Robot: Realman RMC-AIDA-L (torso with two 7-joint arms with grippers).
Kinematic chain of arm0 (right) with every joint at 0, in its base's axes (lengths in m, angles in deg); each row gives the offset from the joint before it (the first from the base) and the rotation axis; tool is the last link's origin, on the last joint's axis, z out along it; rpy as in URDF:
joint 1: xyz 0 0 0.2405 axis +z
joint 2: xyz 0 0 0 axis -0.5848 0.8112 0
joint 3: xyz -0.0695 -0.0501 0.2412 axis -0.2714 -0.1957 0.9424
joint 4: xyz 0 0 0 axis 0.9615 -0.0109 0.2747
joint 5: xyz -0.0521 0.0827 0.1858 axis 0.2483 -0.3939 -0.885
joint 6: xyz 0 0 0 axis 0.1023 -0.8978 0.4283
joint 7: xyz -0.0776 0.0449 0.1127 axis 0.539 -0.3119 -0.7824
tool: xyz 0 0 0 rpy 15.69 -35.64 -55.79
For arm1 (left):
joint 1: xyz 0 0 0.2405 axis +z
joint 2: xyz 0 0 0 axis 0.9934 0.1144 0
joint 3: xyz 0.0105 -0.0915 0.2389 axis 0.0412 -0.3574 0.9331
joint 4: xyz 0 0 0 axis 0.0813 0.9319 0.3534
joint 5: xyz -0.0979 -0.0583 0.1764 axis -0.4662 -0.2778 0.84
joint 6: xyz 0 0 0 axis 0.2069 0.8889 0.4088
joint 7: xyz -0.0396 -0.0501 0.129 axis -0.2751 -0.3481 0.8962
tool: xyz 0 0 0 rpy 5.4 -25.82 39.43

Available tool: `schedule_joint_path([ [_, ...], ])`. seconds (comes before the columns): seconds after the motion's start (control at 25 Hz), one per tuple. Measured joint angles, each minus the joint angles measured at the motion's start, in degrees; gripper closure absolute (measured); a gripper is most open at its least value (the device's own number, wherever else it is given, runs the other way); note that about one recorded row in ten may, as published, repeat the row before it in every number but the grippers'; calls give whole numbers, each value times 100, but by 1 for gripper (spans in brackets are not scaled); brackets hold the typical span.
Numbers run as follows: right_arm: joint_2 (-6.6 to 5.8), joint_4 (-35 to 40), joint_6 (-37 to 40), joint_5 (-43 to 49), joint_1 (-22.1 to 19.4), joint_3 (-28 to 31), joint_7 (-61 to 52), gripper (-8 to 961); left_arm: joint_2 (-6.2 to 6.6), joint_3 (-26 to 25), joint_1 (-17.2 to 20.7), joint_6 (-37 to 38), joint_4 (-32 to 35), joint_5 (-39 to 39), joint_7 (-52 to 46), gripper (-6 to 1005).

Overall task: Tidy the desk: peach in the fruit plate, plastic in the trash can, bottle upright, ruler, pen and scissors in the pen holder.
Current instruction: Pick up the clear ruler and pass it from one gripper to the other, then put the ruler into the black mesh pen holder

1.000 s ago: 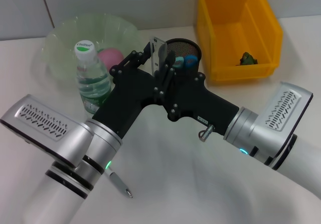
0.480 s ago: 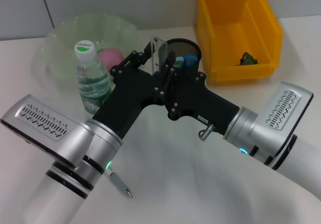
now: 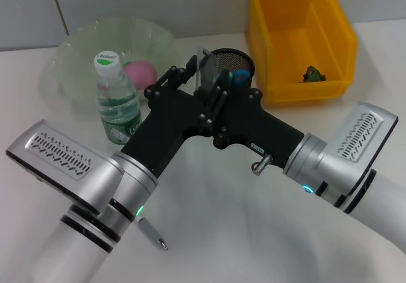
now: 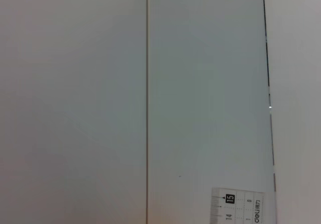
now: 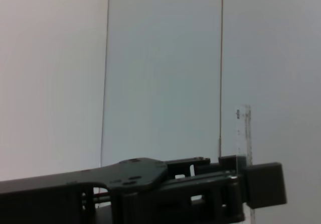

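Observation:
My left gripper [image 3: 198, 73] is shut on a clear ruler [image 3: 205, 67], held upright just beside the black mesh pen holder [image 3: 243, 59]. The ruler's printed end [image 4: 241, 206] shows in the left wrist view. The right wrist view shows it [image 5: 246, 133] standing clamped in the left gripper [image 5: 241, 184]. My right gripper [image 3: 219, 83] is shut on the ruler's lower end, in the air in front of the holder. Blue scissors handles [image 3: 240, 75] stick out of the holder. The bottle [image 3: 117, 102] stands upright. A pink peach [image 3: 141, 73] lies in the green fruit plate [image 3: 82, 54]. A pen [image 3: 151, 231] lies on the table beside my left arm.
The yellow trash can [image 3: 317, 29] stands at the back right with a crumpled green piece of plastic [image 3: 312, 73] inside. Both arms cross over the middle of the white table. A wall rises right behind the plate and bin.
My left gripper has shifted slightly right with the ruler, bringing it closer to the pen holder. The right arm has barely moved.

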Motion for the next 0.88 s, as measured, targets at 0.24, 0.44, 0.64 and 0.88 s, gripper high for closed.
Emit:
schedule_joint_path([
  [0.24, 0, 13, 0, -1, -12, -1, 0, 941, 0, -7, -3, 22, -6, 3, -16, 553],
  [0.44, 0, 98, 55, -35, -41, 140, 1, 942, 18, -30, 55, 41, 2, 163, -301, 353],
  [0.64, 0, 172, 207, -18, -82, 434, 2, 939, 50, -326, 146, 129, -164, 937, -1148, 140],
  [0.88, 0, 261, 642, -48, -111, 775, 5, 935, 56, -419, 316, 371, -283, 1177, -1275, 140],
])
